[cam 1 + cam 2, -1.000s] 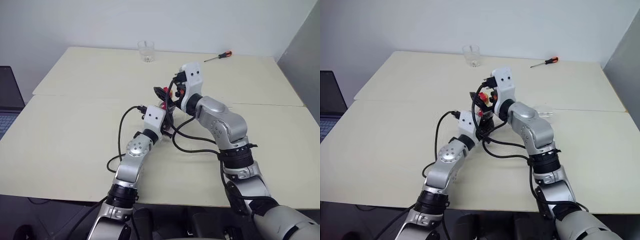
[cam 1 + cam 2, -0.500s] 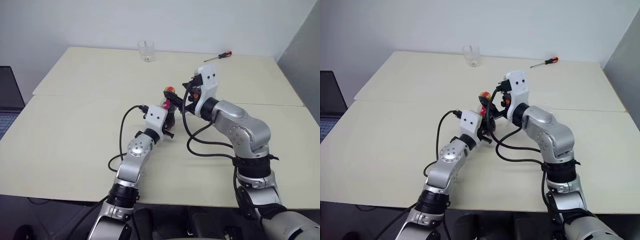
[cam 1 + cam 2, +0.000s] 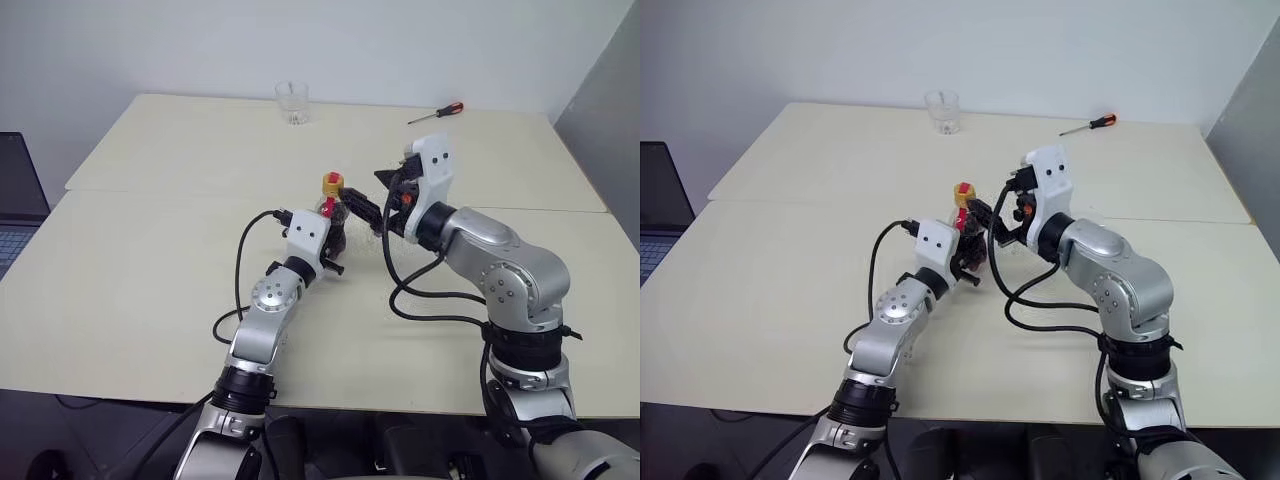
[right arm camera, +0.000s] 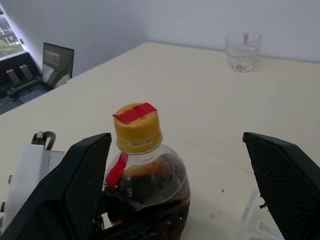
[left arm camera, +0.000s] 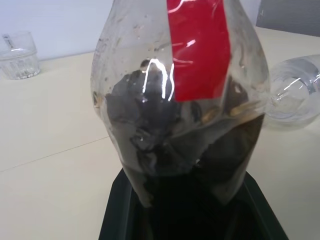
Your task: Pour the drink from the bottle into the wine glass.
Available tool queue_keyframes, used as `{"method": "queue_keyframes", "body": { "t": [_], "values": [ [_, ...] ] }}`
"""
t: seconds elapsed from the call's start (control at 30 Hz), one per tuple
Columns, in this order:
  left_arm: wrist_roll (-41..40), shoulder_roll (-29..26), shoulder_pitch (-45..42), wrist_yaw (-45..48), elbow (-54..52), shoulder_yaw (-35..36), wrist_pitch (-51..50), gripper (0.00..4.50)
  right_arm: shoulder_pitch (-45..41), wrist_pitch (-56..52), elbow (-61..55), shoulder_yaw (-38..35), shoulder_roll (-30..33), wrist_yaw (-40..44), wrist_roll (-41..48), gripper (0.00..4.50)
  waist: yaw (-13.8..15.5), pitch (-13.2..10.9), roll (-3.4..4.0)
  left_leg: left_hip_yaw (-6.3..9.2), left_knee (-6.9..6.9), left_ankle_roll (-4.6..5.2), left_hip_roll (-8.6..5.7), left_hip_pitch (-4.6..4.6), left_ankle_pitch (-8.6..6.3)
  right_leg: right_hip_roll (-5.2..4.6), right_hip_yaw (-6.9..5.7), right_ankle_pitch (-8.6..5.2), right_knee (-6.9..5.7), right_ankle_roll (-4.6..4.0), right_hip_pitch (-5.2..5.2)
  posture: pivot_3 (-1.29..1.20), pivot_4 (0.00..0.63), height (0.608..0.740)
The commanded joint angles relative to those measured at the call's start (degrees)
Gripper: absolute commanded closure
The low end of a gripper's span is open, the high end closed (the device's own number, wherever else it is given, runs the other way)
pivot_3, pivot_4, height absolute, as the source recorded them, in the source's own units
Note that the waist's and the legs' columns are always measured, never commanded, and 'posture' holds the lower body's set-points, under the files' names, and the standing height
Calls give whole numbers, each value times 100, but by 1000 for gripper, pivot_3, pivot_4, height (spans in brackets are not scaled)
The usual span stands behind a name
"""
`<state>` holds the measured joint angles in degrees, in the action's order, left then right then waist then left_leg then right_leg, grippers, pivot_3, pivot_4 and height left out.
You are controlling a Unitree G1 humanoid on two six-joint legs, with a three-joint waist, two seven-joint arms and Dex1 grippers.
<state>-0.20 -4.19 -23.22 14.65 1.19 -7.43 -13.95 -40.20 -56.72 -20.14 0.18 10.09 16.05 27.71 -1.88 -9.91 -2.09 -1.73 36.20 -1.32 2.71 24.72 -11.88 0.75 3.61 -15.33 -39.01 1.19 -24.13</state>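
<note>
The bottle (image 3: 331,205) stands upright above the table, with a yellow cap (image 4: 136,125), a red label and dark drink (image 5: 185,150) in its lower half. My left gripper (image 3: 338,238) is shut on the bottle's lower body. Just right of the cap, my right gripper (image 3: 372,195) is open and holds nothing. Its fingers (image 4: 82,180) stand wide to either side of the bottle without touching it. The wine glass (image 5: 295,90) shows as a clear rounded bowl to the bottle's right. Its stem is hidden.
A short clear tumbler (image 3: 292,102) stands at the table's far edge, and a red-handled screwdriver (image 3: 437,112) lies at the far right. A laptop (image 3: 15,190) sits off the table's left side. A seam (image 3: 150,192) crosses the tabletop.
My right gripper has drawn back to the right, off the top of the bottle, and the yellow cap now shows. The left gripper and the bottle have kept still.
</note>
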Motion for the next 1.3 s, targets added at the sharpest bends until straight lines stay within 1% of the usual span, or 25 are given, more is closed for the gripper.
{"method": "queue_keyframes", "body": {
  "t": [0.03, 0.13, 0.63, 0.87, 1.1, 1.3],
  "values": [
    [-40, 32, -140, 6, -182, 14, 223, 3762, -379, 149, 64, 147, -180, -12, -6, 0, -7, 0, 0, 0, 0, 0, 0, 0, 0, 1, 0, 0, -2, 0, -1, 0, 150, 740],
    [-36, 33, -120, -2, -202, 14, 229, 3762, -565, 251, 383, 182, -270, -112, -139, 0, 4, 0, 0, 1, 2, 0, 1, 0, 0, 2, -2, 0, -2, 0, 0, 0, 150, 740],
    [3, 48, -88, -65, -278, 18, 189, 3762, -987, 813, 1353, 320, -621, -31, -350, 0, 8, 0, 0, -1, 8, 0, 1, 2, 0, 0, -1, 1, -3, 0, 1, 0, 150, 740],
    [5, 67, -80, -79, -300, 7, 173, 3763, -1199, 1366, 2069, 381, -830, -56, -695, 0, 7, 0, 0, -6, 8, 0, 1, 2, 0, -1, -2, 1, -3, 0, 0, 0, 150, 740],
    [28, 55, -79, -80, -306, 5, 178, 3763, -1345, 1739, 2561, 263, -881, -9, -870, 0, 8, 0, 0, -5, 8, 0, 1, 2, 0, -1, -2, 1, -2, -1, 0, 0, 150, 740],
    [26, 25, -40, -73, -360, 15, 163, 3763, -1330, 1849, 2679, 141, -793, -45, -925, 0, 7, 0, 0, -5, 8, 0, 2, 2, 0, -1, -2, 1, -2, -1, 0, 0, 150, 740]
  ]
}}
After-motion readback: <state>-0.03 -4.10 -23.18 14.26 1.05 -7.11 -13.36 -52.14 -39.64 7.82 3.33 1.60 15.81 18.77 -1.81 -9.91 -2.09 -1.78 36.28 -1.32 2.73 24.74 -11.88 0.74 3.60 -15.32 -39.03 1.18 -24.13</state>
